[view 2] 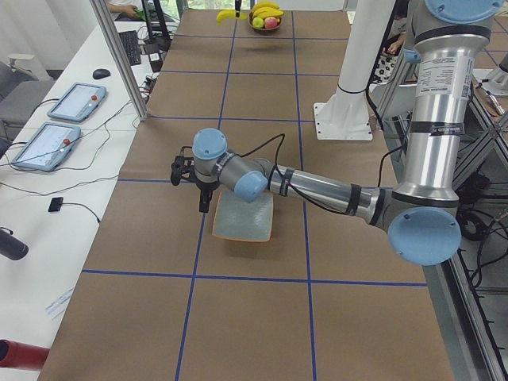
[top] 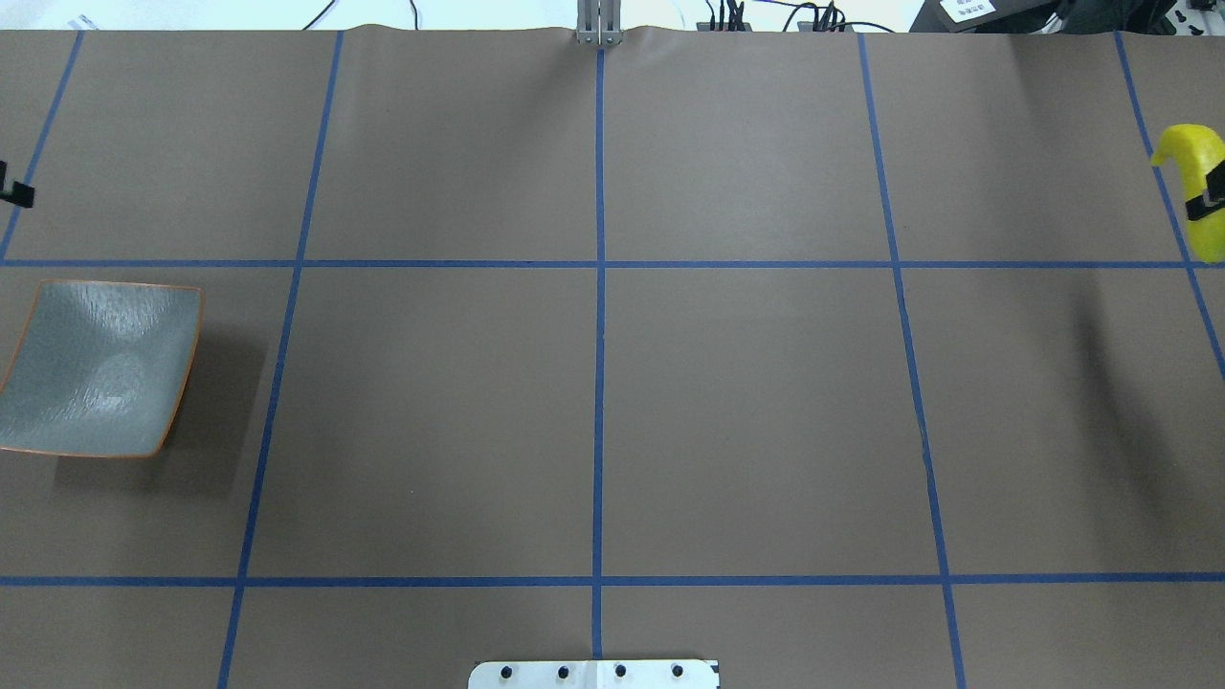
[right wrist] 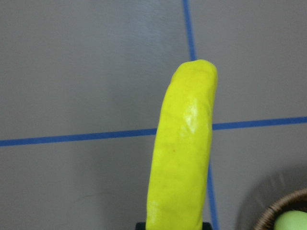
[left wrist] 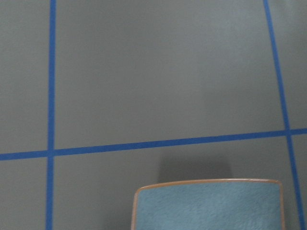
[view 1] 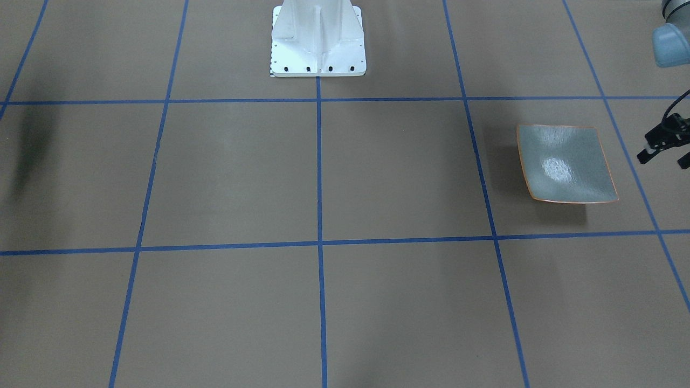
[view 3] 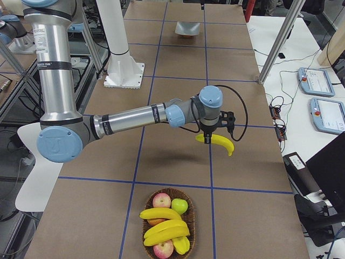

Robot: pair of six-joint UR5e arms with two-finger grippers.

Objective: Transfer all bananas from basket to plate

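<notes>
My right gripper (view 3: 209, 138) is shut on a bright yellow banana (view 3: 216, 142) and holds it level above the table, a little beyond the wicker basket (view 3: 167, 191). The same banana (top: 1198, 187) shows at the overhead view's right edge and fills the right wrist view (right wrist: 182, 148). Several more bananas (view 3: 163, 222) lie in the basket with apples. The grey-green plate (top: 96, 368) sits at the table's far left end with nothing on it. My left gripper (view 1: 664, 158) hovers beside the plate (view 1: 566, 164), open and holding nothing.
The white robot base (view 1: 318, 37) stands at the middle of the near table edge. Blue tape lines grid the brown table cover. Red and green apples (view 3: 171, 205) share the basket. Tablets and cables lie on a side bench (view 3: 323, 97).
</notes>
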